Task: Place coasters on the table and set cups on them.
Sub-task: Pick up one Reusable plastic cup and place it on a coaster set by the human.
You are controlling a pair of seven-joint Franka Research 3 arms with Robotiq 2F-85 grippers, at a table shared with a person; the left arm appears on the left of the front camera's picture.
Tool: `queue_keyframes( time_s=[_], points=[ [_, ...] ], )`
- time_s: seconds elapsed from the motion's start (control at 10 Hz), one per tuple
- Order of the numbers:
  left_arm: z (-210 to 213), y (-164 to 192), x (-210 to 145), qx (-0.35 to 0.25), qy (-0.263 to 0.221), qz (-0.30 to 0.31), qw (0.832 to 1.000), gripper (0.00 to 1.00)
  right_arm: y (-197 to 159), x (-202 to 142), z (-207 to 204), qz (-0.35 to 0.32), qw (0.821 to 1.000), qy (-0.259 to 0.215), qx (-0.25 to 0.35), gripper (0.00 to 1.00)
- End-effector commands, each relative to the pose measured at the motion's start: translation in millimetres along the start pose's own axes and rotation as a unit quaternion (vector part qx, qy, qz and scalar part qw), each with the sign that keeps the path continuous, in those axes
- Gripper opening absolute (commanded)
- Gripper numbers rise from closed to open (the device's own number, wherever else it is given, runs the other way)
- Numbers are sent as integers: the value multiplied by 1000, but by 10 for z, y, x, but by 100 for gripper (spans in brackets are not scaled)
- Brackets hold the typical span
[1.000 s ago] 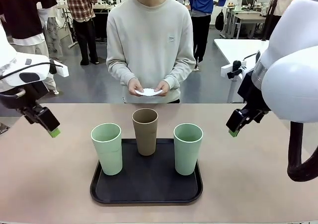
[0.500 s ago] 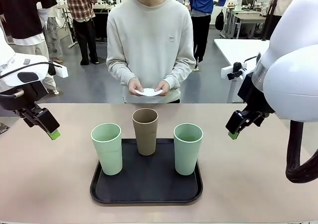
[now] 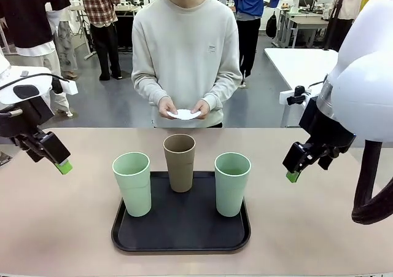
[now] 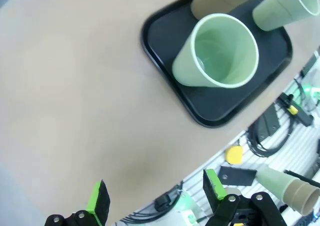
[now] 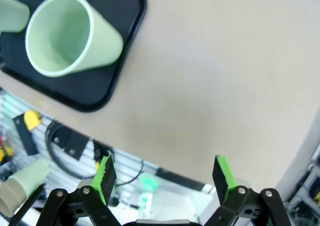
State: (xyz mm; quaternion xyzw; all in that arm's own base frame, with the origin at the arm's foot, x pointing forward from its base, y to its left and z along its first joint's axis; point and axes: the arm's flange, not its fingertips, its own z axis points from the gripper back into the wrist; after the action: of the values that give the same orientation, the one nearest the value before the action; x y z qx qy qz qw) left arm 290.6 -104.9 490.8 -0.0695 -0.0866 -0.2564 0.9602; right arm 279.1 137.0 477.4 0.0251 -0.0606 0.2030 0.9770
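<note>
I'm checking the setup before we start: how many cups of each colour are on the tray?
Mint green cups: 2
Tan brown cup: 1
Total: 3 cups, all standing upright on the black tray.

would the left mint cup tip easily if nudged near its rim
Probably: the left mint cup is tall and tapers to a narrow base, so a push up high would likely topple it. It looks empty in the left wrist view, so likely light. The matte wall looks stiff and not very slippery.
</note>
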Motion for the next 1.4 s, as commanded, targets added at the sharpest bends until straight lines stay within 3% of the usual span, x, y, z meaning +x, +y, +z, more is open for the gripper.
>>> queue_keyframes(
  time_s=[0.0,0.1,0.2,0.4,0.5,0.7,1.0,1.3],
  points=[
    [-193,-20,-348,-18,3,7,1000,100,-37,-335,-220,-27,999,-5,25,100],
    [0,0,0,0,0,0,1000,100,0,0,0,0,1000,0,0,100],
    [-1,15,-28,-11,6,3,1000,100,-4,-21,-4,-10,1000,7,14,100],
    [88,375,-194,-167,-84,26,982,100,-536,-198,-131,-58,978,-47,195,100],
    [164,572,-212,-251,-119,34,960,100,-801,-255,-195,-84,956,-66,275,100],
    [357,921,-431,-350,-176,52,919,100,-1124,-410,-311,-119,932,-63,337,100],
    [259,1610,-806,-411,-171,142,884,100,-1656,-759,-515,-157,909,-61,382,100],
    [236,1963,-997,-420,-139,180,879,100,-1932,-1130,-512,-185,888,-114,406,100]
  ],
)
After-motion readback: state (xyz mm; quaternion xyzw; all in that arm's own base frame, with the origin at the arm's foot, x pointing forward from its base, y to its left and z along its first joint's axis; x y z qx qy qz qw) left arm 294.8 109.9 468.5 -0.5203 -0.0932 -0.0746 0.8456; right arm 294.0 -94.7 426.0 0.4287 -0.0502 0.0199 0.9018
